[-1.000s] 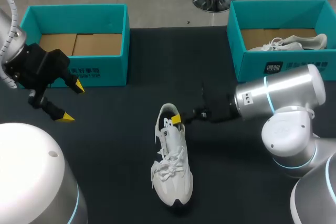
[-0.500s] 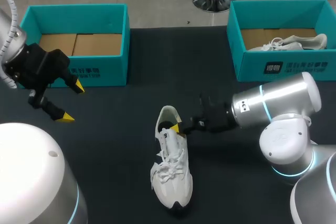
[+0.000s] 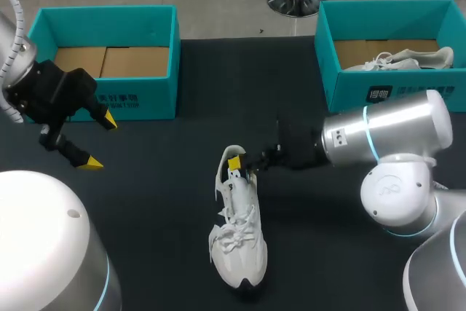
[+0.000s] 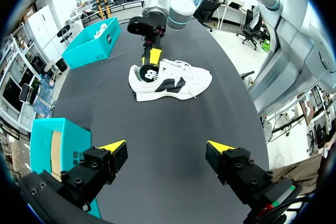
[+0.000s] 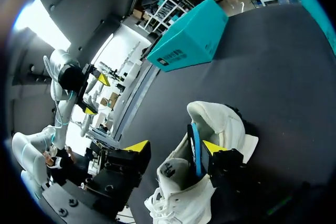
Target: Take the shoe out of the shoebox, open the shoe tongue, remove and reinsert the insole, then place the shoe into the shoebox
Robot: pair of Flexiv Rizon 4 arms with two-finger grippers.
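With the white sneaker [image 3: 239,249] lying at the middle of the bench [image 3: 145,187], heel toward 12 o'clock, and the right pincer [image 5: 176,147] in from 3 o'clock, open and empty, one tip inside the collar [image 5: 216,113] against the blue-edged insole [image 5: 195,150], I'd close squarely on that edge and lift slowly.

The table [image 3: 145,202] is lit evenly from above in the head view, and almost no light is given back by its black cloth. Soft white highlights are seen on the silver shell of the right arm [image 3: 393,132]. The white shoe [image 3: 239,238] is shown very bright, and only a faint shadow is thrown around it. In the left wrist view the cloth appears paler. The right wrist view is dimmer, with deep shade beside the shoe's heel.
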